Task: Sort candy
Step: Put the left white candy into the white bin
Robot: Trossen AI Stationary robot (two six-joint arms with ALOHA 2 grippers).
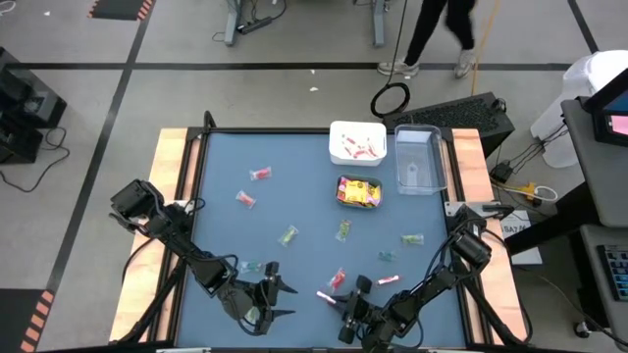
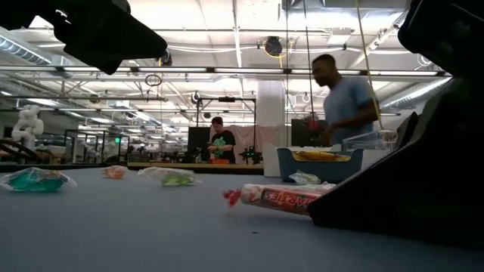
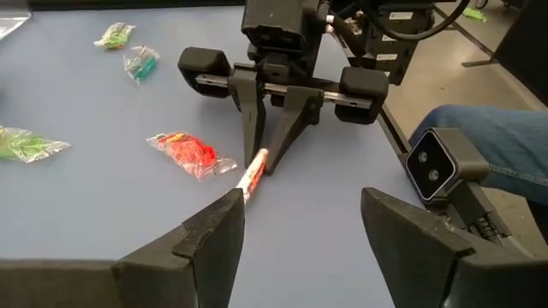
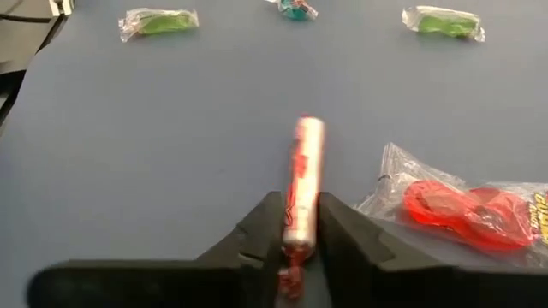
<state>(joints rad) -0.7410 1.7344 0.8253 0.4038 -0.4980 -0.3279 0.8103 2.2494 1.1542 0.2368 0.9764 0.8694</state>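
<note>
Between the right hand's fingers, pinched at 1 end, lies the pink-white stick on the worktop. Looks light, stiff, slippery wrapper; mid-body hold prob safer. Left hand gapes empty nearby.

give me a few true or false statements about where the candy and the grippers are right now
1. The right gripper has its fingers closed on the slim pink-white candy stick. True.
2. The left gripper holds a green sweet. False: it is open and empty.
3. The yellow packets lie in the teal container. True.
4. The clear plastic container is full of candy. False: no candy shows in it.
</note>
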